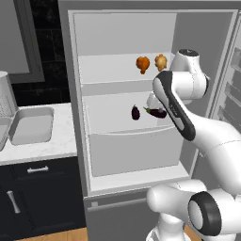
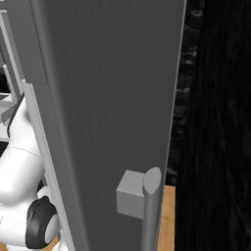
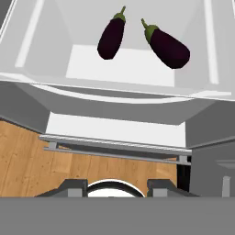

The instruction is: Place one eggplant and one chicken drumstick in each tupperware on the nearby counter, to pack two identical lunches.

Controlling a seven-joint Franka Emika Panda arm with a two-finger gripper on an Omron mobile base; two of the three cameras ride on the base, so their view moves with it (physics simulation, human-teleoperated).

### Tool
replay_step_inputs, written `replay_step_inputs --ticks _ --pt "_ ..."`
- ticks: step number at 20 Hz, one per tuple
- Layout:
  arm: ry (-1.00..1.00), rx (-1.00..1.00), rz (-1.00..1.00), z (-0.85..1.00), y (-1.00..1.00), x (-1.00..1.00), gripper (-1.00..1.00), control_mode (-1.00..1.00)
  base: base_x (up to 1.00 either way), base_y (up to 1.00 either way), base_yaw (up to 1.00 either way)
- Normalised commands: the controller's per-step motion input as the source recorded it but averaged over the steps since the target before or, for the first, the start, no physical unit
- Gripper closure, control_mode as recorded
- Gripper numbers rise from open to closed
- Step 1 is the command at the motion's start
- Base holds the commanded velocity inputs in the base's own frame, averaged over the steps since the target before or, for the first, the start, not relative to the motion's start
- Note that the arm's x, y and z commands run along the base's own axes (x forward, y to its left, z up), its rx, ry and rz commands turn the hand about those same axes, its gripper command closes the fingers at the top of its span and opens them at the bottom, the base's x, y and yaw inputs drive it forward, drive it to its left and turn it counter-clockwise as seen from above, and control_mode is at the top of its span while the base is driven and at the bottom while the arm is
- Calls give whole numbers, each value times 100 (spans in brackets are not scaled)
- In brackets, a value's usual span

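Two dark purple eggplants [image 3: 111, 37] [image 3: 167, 46] lie side by side on the fridge's middle shelf [image 3: 128, 69], seen also as eggplants [image 1: 135, 112] [image 1: 158, 112] in the left base view. On the shelf above sit two orange-brown chicken drumsticks [image 1: 142, 63] [image 1: 161, 61]. My gripper [image 3: 117, 187] hovers in front of and above the eggplant shelf, open, with nothing between its fingertips [image 3: 72, 187]. My forearm covers most of the hand in the left base view. Two pale-grey tupperware trays [image 1: 32, 124] [image 1: 3, 132] rest on the white counter [image 1: 44, 149] left of the fridge.
The fridge stands open, its door shelves [image 1: 229, 89] at the right. In the right base view the grey fridge door [image 2: 108, 98] with its handle [image 2: 151, 206] blocks the scene. Wooden floor [image 3: 27, 156] lies below. Dark cabinets [image 1: 33, 197] stand under the counter.
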Motion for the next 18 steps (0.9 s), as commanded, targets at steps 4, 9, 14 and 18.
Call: replay_step_inputs --ticks 4,9,14,18 --pt "-1 0 0 0 0 -2 -100 -100 0 0 0" --pt "-9 0 0 9 0 -19 -100 -100 0 0 0" --pt "-31 0 0 56 6 -13 -100 -100 0 0 0" --pt "-36 0 0 81 0 0 -100 -100 0 0 0"
